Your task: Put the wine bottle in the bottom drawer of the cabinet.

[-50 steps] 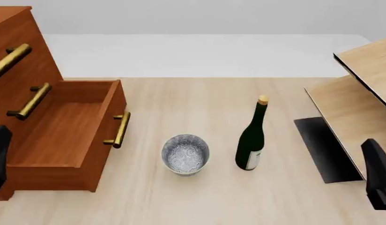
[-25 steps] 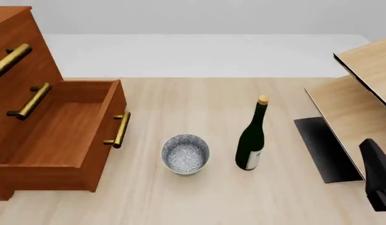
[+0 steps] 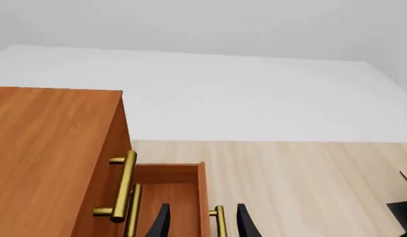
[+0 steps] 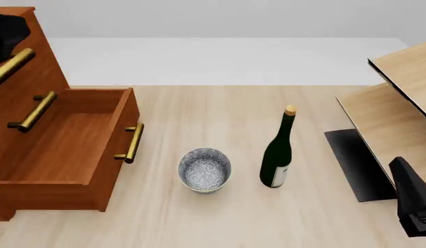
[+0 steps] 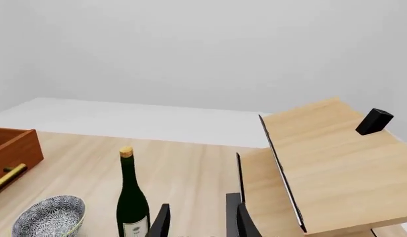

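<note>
At nine o'clock, bottom drawer (image 4: 68,147) already pulled out; bottle (image 4: 277,155) upright at three, untouched. Left gripper (image 3: 200,222) and right gripper (image 5: 200,222) both parted, empty.

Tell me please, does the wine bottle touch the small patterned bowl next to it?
Apart. In the front view, a strip of bare tabletop shows between the wine bottle and the bowl; the right wrist view shows this gap too.

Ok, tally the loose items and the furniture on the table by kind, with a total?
Wine bottle: 1
Bowl: 1
Cabinet with open bottom drawer: 1
Pale shelf unit: 1
Total: 4
</note>
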{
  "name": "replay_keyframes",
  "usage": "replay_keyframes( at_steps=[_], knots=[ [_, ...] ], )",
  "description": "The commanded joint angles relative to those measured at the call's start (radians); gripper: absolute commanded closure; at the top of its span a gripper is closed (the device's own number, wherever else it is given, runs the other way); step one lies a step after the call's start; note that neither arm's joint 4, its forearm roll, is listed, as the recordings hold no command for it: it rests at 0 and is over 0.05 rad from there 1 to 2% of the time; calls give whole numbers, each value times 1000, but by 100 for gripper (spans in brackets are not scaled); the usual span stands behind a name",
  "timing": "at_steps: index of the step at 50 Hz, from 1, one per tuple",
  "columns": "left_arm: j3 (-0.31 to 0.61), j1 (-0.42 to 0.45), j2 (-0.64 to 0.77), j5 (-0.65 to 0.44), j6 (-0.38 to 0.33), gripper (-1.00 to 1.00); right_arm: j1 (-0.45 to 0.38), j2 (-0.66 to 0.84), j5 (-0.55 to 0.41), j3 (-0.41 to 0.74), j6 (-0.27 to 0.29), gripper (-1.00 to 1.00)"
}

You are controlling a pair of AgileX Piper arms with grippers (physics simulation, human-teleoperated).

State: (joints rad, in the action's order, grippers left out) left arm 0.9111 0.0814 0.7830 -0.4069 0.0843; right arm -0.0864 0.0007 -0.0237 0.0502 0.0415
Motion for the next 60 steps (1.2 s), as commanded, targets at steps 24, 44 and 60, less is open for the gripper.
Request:
replay_keyframes(
  at_steps=[24,44,60],
  knots=[
    [58,77,280,-87,127,-100,-17,0,0,-19,15,-100],
    [15,77,317,-44,140,-100,-28,0,-7,-23,20,-100],
    [-90,78,351,43,135,-100,-35,0,-10,-32,28,-100]
  ],
)
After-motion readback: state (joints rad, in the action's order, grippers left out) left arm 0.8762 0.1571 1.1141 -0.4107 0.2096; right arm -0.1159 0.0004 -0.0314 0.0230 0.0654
